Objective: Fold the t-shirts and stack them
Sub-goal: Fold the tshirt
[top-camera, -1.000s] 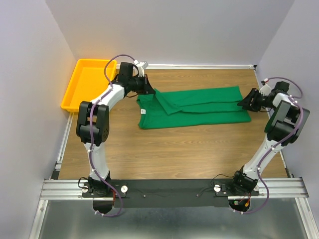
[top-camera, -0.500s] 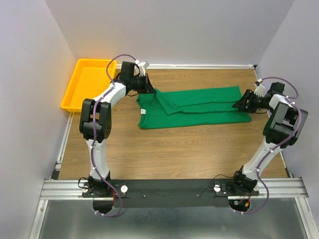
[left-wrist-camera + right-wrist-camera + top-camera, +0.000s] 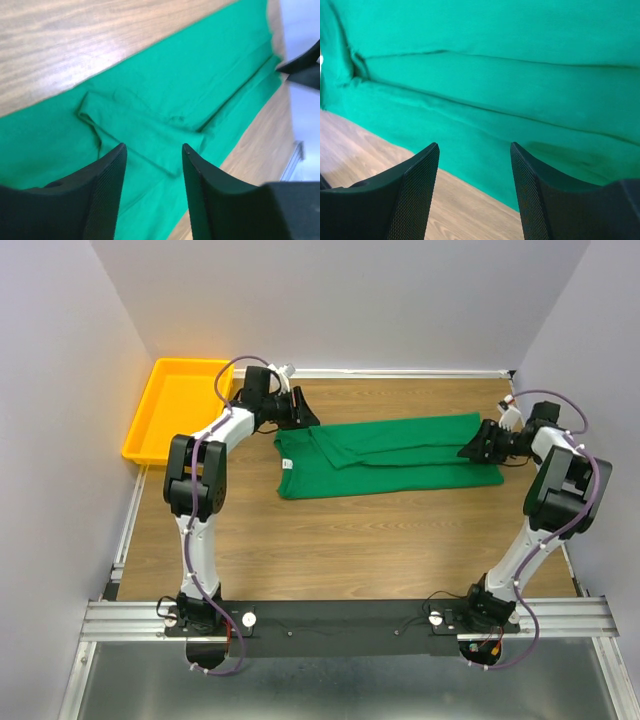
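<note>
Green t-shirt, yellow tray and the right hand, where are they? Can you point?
green t-shirt (image 3: 400, 455), top view, on the middle of the folded cloth.
yellow tray (image 3: 178, 405), top view, on its bare floor.
right hand (image 3: 466, 451), top view, between its fingertips, at the shirt's right end.

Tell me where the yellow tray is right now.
In the top view the yellow tray sits at the far left corner of the table, left of the left gripper and apart from the green t-shirt.

A folded green t-shirt (image 3: 400, 455) lies on the wooden table (image 3: 340, 530), yellow tray (image 3: 172, 408) at its far-left corner
</note>
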Tool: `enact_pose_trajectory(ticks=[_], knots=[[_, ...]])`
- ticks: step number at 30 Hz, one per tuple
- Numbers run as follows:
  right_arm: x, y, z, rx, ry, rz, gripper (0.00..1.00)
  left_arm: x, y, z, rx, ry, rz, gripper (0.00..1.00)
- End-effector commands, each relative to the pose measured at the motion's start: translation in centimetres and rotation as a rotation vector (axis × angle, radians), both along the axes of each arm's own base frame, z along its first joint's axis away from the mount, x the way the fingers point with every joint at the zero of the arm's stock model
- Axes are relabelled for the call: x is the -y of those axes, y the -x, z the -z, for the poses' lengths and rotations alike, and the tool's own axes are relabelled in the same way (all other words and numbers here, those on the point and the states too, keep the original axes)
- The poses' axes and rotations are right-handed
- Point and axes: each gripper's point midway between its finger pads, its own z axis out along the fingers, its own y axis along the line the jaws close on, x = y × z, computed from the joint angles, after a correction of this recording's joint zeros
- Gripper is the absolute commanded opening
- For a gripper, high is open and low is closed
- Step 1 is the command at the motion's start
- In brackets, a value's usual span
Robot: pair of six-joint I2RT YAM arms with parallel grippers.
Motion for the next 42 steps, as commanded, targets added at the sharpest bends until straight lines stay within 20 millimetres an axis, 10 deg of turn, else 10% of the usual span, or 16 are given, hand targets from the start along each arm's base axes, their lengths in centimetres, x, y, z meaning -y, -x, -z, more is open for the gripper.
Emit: enact_pose_trajectory(ticks=[1, 8, 12, 17, 24, 42], knots=[[-4.8, 1.2, -1.6, 0.049, 0.053, -0.204, 0.66, -0.5, -1.5, -5.7, 0.062, 0.180, -0.103, 0.59], [-14.1, 2.3, -3.6, 0.246, 0.262, -0.702, 0.66, -8.1, -2.7, -16.0, 0.390, -0.036, -0.464, 0.60], [-23.7, 1.2, -4.6, 0.476, 0.540, -0.930, 0.66, -14.0, 4.5, -22.7, 0.597, -0.108, -0.667, 0.88], [-30.7, -2.0, -4.0, 0.601, 0.754, -0.962, 0.65, -16.4, 11.5, -20.3, 0.561, -0.068, -0.661, 0.95], [-33.6, -2.0, -2.4, 0.615, 0.814, -1.020, 0.63, -17.3, 18.9, -16.4, 0.487, -0.050, -0.685, 0.95], [-35.1, -0.6, 2.0, 0.538, 0.812, -1.085, 0.61, -16.8, 21.1, -12.4, 0.398, -0.013, -0.677, 0.94]])
